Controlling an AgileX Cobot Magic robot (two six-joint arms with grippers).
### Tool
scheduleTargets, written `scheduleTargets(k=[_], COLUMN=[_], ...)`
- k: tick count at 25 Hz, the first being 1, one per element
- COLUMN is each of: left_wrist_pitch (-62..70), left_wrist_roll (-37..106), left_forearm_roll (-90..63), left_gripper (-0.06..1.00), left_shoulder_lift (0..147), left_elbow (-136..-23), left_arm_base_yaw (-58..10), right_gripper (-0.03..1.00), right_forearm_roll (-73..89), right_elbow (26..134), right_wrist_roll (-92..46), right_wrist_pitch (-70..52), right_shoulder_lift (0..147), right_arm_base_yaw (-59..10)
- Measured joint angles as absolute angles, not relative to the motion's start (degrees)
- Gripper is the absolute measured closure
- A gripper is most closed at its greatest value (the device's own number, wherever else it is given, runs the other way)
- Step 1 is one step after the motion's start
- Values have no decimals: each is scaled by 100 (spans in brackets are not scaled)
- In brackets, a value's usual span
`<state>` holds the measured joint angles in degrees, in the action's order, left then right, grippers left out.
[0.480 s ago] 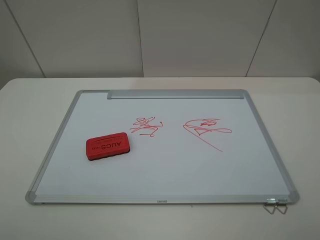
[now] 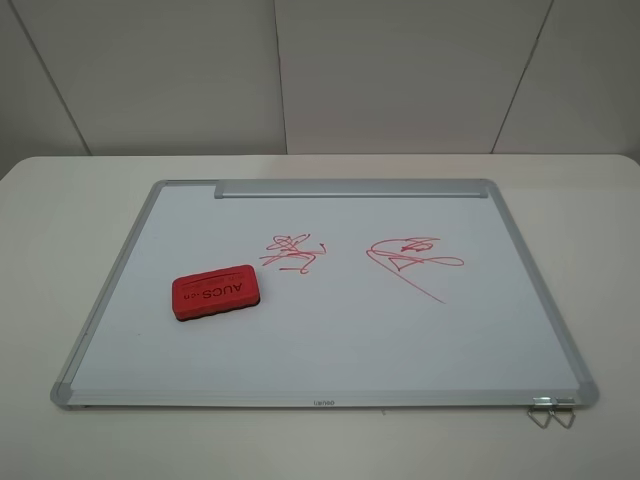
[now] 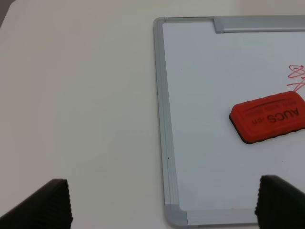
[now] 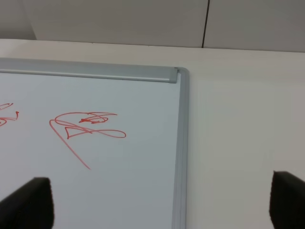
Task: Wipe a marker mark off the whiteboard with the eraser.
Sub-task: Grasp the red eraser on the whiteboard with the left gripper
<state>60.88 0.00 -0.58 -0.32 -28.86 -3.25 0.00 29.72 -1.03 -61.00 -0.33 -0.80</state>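
Red eraser point(image 3: 269, 117) on whiteboard point(image 3: 205, 143) (AUCS face up), marker mark point(image 3: 298, 76) just beside, claw point(image 3: 167, 202) spread wide

Left gripper point(image 3: 164, 205): you see two matte black, blunt fingers point(image 3: 47, 205).
Right gripper point(image 4: 157, 202): same black, blocky fingers point(image 4: 28, 202).

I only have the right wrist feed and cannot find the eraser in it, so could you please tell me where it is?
Observer: The eraser lies flat on the whiteboard, in its left half as the exterior high view shows it, lettering up.
Operator: Thank you. Is it touching the small star-like scribble?
Observer: No. The marker mark sits apart from it, just past the eraser's far right corner.
Operator: Is the left arm holding anything?
Observer: No. The left gripper is open and empty, and its wrist view shows the eraser lying ahead of the fingertips, untouched.
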Motion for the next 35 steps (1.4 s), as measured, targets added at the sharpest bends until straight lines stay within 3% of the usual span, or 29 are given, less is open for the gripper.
scheduleTargets(k=[31, 35], left_wrist_pitch=[6083, 5824], left_wrist_roll=[0, 254], left_forearm_roll=[-58, 0], left_gripper=[17, 17], left_shoulder_lift=[-25, 771], left_elbow=[-2886, -3011], left_arm_base_yaw=[-325, -325], right_gripper=[14, 14], right_forearm_roll=[0, 0], right_elbow=[2972, 2972], right_wrist_roll=[-103, -103], right_wrist_pitch=[-6100, -6100], right_shoulder_lift=[-33, -33], right_arm_base_yaw=[-80, -80])
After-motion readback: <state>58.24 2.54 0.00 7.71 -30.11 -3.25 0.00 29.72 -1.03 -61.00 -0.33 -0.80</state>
